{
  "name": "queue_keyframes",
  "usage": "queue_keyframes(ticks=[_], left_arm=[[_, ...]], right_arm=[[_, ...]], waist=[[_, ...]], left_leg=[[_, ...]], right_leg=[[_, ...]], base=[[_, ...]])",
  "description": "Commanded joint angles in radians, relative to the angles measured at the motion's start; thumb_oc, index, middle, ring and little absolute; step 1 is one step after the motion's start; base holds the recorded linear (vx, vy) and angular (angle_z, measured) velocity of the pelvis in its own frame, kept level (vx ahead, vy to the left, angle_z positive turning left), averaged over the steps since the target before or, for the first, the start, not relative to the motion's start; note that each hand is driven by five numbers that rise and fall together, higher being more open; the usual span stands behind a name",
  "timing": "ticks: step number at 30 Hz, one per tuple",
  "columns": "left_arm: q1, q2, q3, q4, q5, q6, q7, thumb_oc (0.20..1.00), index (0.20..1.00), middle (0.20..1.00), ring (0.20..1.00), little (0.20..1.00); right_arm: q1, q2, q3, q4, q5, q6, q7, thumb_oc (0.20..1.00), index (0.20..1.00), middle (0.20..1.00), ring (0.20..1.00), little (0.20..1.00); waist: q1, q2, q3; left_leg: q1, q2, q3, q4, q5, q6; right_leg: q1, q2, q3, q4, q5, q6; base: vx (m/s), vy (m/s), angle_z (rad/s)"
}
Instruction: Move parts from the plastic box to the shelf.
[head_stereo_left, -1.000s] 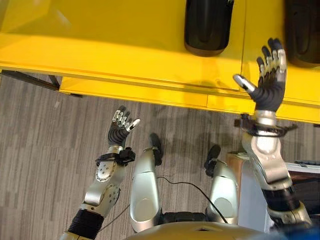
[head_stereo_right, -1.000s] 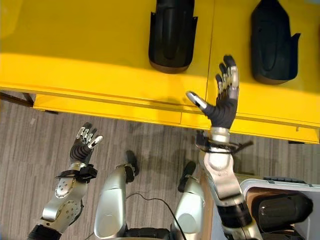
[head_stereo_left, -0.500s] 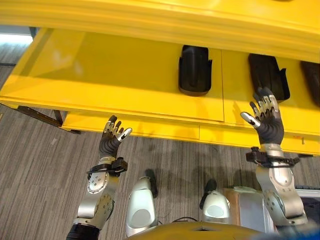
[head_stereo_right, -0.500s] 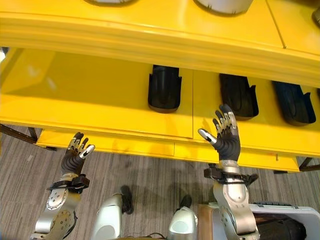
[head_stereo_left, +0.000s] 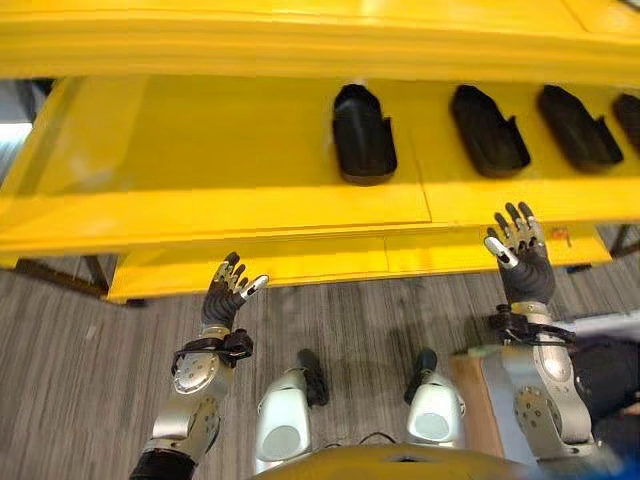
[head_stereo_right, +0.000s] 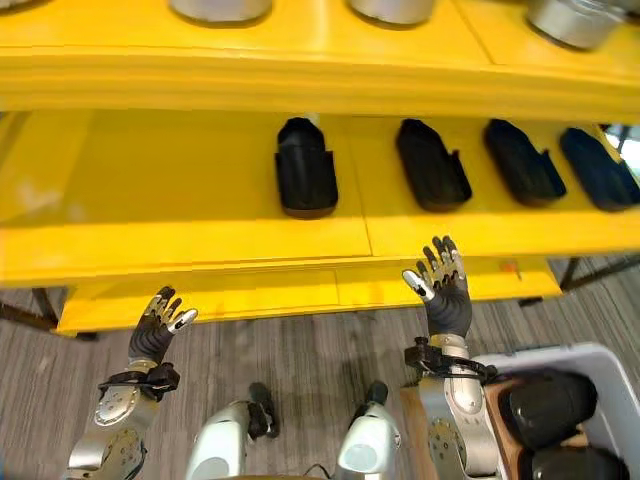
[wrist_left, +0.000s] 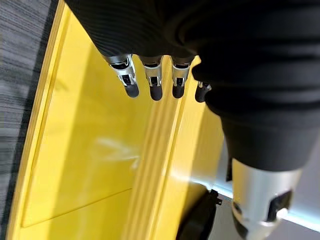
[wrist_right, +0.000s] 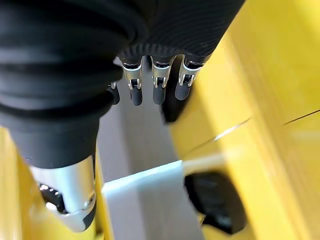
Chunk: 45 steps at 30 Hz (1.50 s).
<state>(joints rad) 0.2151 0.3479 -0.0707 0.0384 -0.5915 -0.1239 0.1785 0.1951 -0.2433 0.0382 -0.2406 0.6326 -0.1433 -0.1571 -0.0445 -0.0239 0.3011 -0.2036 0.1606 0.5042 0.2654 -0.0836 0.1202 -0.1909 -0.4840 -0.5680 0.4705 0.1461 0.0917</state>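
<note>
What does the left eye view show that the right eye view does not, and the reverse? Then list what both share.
Left eye view alone: the yellow shelf ending at its left, with grey floor beyond. Right eye view alone: silver pots on the top level, and a full look into the white plastic box holding black parts. Shared: the row of black parts on the shelf, plus the left robot hand and right robot hand, both open, raised before the shelf edge.

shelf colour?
Yellow shelf, holding black parts. Shows best in the right eye view.
</note>
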Motion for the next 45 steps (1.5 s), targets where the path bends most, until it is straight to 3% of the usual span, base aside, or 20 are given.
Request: queue_keyframes(ticks=[1, 3, 6, 11, 14, 19, 22, 23, 29, 31, 34, 35, 36, 37, 38, 40, 41, 42, 43, 45], left_arm=[[0.05, 0.038, 0.056, -0.116, -0.023, -0.029, 0.001, 1.0, 1.0, 1.0, 1.0, 1.0], [0.069, 0.036, 0.067, -0.124, -0.033, -0.026, -0.007, 1.0, 1.0, 1.0, 1.0, 1.0], [0.139, 0.002, 0.13, -0.139, -0.019, -0.016, -0.034, 1.0, 1.0, 1.0, 1.0, 1.0], [0.171, -0.028, 0.139, -0.135, -0.013, -0.019, -0.046, 1.0, 1.0, 1.0, 1.0, 1.0], [0.185, -0.048, 0.125, -0.128, -0.002, -0.012, -0.075, 1.0, 1.0, 1.0, 1.0, 1.0], [0.196, -0.07, 0.105, -0.12, 0.015, -0.007, -0.097, 1.0, 1.0, 1.0, 1.0, 1.0], [0.191, -0.071, 0.094, -0.119, 0.022, -0.006, -0.107, 1.0, 1.0, 1.0, 1.0, 1.0], [0.173, -0.066, 0.077, -0.112, 0.029, -0.007, -0.107, 1.0, 1.0, 1.0, 1.0, 1.0], [0.094, -0.055, 0.024, -0.1, 0.044, -0.009, -0.107, 1.0, 1.0, 1.0, 1.0, 1.0], [0.075, -0.055, 0.014, -0.101, 0.04, -0.015, -0.102, 1.0, 1.0, 1.0, 1.0, 1.0], [0.057, -0.059, 0.004, -0.104, 0.037, -0.021, -0.093, 1.0, 1.0, 1.0, 1.0, 1.0], [0.058, -0.061, 0.004, -0.105, 0.035, -0.023, -0.089, 1.0, 1.0, 1.0, 1.0, 1.0], [0.073, -0.064, 0.01, -0.112, 0.037, -0.027, -0.092, 1.0, 1.0, 1.0, 1.0, 1.0], [0.074, -0.064, 0.011, -0.113, 0.037, -0.027, -0.092, 1.0, 1.0, 1.0, 1.0, 1.0], [0.082, -0.066, 0.014, -0.114, 0.039, -0.031, -0.092, 1.0, 1.0, 1.0, 1.0, 1.0], [0.095, -0.074, 0.017, -0.113, 0.043, -0.04, -0.093, 1.0, 1.0, 1.0, 1.0, 1.0], [0.095, -0.074, 0.017, -0.112, 0.043, -0.041, -0.093, 1.0, 1.0, 1.0, 1.0, 1.0], [0.094, -0.076, 0.02, -0.111, 0.043, -0.047, -0.09, 1.0, 1.0, 1.0, 1.0, 1.0], [0.093, -0.079, 0.024, -0.111, 0.041, -0.048, -0.087, 1.0, 1.0, 1.0, 1.0, 1.0], [0.099, -0.083, 0.026, -0.112, 0.03, -0.046, -0.093, 1.0, 1.0, 1.0, 1.0, 1.0]], right_arm=[[-0.053, -0.028, 0.006, -0.036, 0.055, -0.025, 0.047, 1.0, 1.0, 1.0, 1.0, 1.0], [-0.053, -0.031, 0.017, -0.033, 0.072, -0.016, 0.057, 1.0, 1.0, 1.0, 1.0, 1.0], [0.001, -0.047, 0.017, -0.058, 0.116, 0.025, 0.118, 1.0, 1.0, 1.0, 1.0, 1.0], [0.04, -0.053, -0.011, -0.087, 0.142, 0.027, 0.144, 1.0, 1.0, 1.0, 1.0, 1.0], [0.074, -0.051, -0.026, -0.094, 0.162, 0.026, 0.167, 1.0, 1.0, 1.0, 1.0, 1.0], [0.104, -0.06, -0.039, -0.105, 0.176, 0.024, 0.179, 1.0, 1.0, 1.0, 1.0, 1.0], [0.115, -0.065, -0.049, -0.111, 0.18, 0.022, 0.184, 1.0, 1.0, 1.0, 1.0, 1.0], [0.129, -0.069, -0.063, -0.112, 0.181, 0.016, 0.182, 1.0, 1.0, 1.0, 1.0, 1.0], [0.158, -0.083, -0.071, -0.126, 0.194, 0.011, 0.18, 1.0, 1.0, 1.0, 1.0, 1.0], [0.17, -0.091, -0.08, -0.125, 0.193, 0.008, 0.179, 1.0, 1.0, 1.0, 1.0, 1.0], [0.167, -0.095, -0.092, -0.114, 0.186, 0.001, 0.166, 1.0, 1.0, 1.0, 1.0, 1.0], [0.163, -0.095, -0.091, -0.109, 0.185, -0.001, 0.162, 1.0, 1.0, 1.0, 1.0, 1.0], [0.144, -0.096, -0.074, -0.101, 0.185, 0.001, 0.169, 1.0, 1.0, 1.0, 1.0, 1.0], [0.144, -0.096, -0.073, -0.101, 0.185, 0.001, 0.169, 1.0, 1.0, 1.0, 1.0, 1.0], [0.14, -0.099, -0.066, -0.095, 0.182, 0.002, 0.171, 1.0, 1.0, 1.0, 1.0, 1.0], [0.119, -0.106, -0.032, -0.069, 0.177, 0.001, 0.184, 1.0, 1.0, 1.0, 1.0, 1.0], [0.118, -0.106, -0.032, -0.068, 0.177, 0.001, 0.184, 1.0, 1.0, 1.0, 1.0, 1.0], [0.081, -0.113, -0.001, -0.048, 0.178, 0.001, 0.185, 1.0, 1.0, 1.0, 1.0, 1.0], [0.06, -0.114, 0.013, -0.04, 0.182, 0.004, 0.191, 1.0, 1.0, 1.0, 1.0, 1.0], [0.048, -0.115, 0.027, -0.036, 0.191, 0.023, 0.207, 1.0, 1.0, 1.0, 1.0, 1.0]], waist=[[0.006, -0.008, -0.038], [0.015, -0.01, -0.044], [0.033, -0.031, -0.085], [0.008, -0.001, -0.113], [-0.029, 0.039, -0.124], [-0.059, 0.089, -0.121], [-0.076, 0.108, -0.115], [-0.1, 0.123, -0.106], [-0.151, 0.136, -0.079], [-0.152, 0.126, -0.069], [-0.148, 0.104, -0.066], [-0.142, 0.097, -0.066], [-0.12, 0.073, -0.068], [-0.12, 0.071, -0.07], [-0.103, 0.064, -0.069], [-0.042, 0.055, -0.062], [-0.042, 0.056, -0.064], [-0.009, 0.055, -0.057], [0.009, 0.061, -0.06], [0.017, 0.066, -0.067]], left_leg=[[0.113, -0.012, -0.018, -0.077, -0.009, -0.099], [0.117, -0.001, 0.004, -0.068, -0.007, -0.104], [0.121, 0.072, 0.091, -0.024, 0.033, -0.161], [0.16, 0.167, 0.166, -0.051, 0.11, -0.228], [0.206, 0.227, 0.21, -0.093, 0.181, -0.282], [0.256, 0.276, 0.239, -0.122, 0.273, -0.342], [0.266, 0.289, 0.237, -0.129, 0.3, -0.353], [0.27, 0.304, 0.233, -0.13, 0.339, -0.364], [0.253, 0.359, 0.204, -0.047, 0.432, -0.382], [0.23, 0.364, 0.129, 0.024, 0.453, -0.382], [0.17, 0.306, 0.016, 0.078, 0.411, -0.36], [0.139, 0.257, -0.033, 0.061, 0.369, -0.343], [0.079, 0.158, -0.136, -0.018, 0.285, -0.292], [0.081, 0.154, -0.134, -0.021, 0.284, -0.29], [0.053, 0.121, -0.19, -0.074, 0.279, -0.28], [-0.015, 0.046, -0.388, -0.19, 0.307, -0.256], [-0.016, 0.047, -0.389, -0.193, 0.309, -0.256], [-0.026, 0.013, -0.539, -0.272, 0.321, -0.274], [-0.027, 0.01, -0.587, -0.302, 0.326, -0.278], [0.024, 0.008, -0.593, -0.318, 0.291, -0.265]], right_leg=[[0.145, -0.052, -0.01, -0.071, 0.028, 0.139], [0.159, -0.049, -0.007, -0.089, 0.041, 0.14], [0.245, 0.032, -0.014, -0.332, 0.003, 0.134], [0.249, 0.112, 0.029, -0.41, -0.044, 0.108], [0.259, 0.181, 0.053, -0.471, -0.103, 0.08], [0.274, 0.248, 0.087, -0.496, -0.142, 0.053], [0.268, 0.265, 0.101, -0.477, -0.167, 0.039], [0.257, 0.284, 0.112, -0.448, -0.196, 0.021], [0.236, 0.338, 0.167, -0.369, -0.286, -0.046], [0.24, 0.36, 0.194, -0.365, -0.304, -0.07], [0.25, 0.381, 0.237, -0.385, -0.313, -0.086], [0.253, 0.384, 0.26, -0.396, -0.309, -0.083], [0.25, 0.374, 0.317, -0.411, -0.292, -0.059], [0.249, 0.371, 0.317, -0.411, -0.292, -0.057], [0.251, 0.369, 0.346, -0.42, -0.286, -0.049], [0.243, 0.364, 0.422, -0.436, -0.251, -0.035], [0.241, 0.365, 0.422, -0.437, -0.249, -0.035], [0.244, 0.376, 0.506, -0.433, -0.258, -0.027], [0.24, 0.387, 0.549, -0.43, -0.264, -0.023], [0.236, 0.405, 0.6, -0.42, -0.265, -0.021]], base=[[-0.04, -0.119, -0.82], [-0.06, -0.153, -0.83], [-0.08, -0.318, -1.27], [0.02, -0.244, -1.03], [0.04, -0.233, -0.6], [0.05, -0.143, -0.35], [0.03, -0.103, -0.16], [0.02, -0.141, -0.22], [0.04, -0.193, -0.09], [0.05, -0.227, -0.35], [0.05, -0.184, -0.51], [0.16, 0.008, -0.52], [0.15, 0.048, -0.54], [0.18, 0.104, -0.76], [0.07, 0.089, -1.06], [0.11, 0.103, -0.93], [0.2, 0.101, -0.78], [0.19, 0.105, -1.48], [0.24, 0.145, -1.55], [0.2, 0.166, -1.89]])
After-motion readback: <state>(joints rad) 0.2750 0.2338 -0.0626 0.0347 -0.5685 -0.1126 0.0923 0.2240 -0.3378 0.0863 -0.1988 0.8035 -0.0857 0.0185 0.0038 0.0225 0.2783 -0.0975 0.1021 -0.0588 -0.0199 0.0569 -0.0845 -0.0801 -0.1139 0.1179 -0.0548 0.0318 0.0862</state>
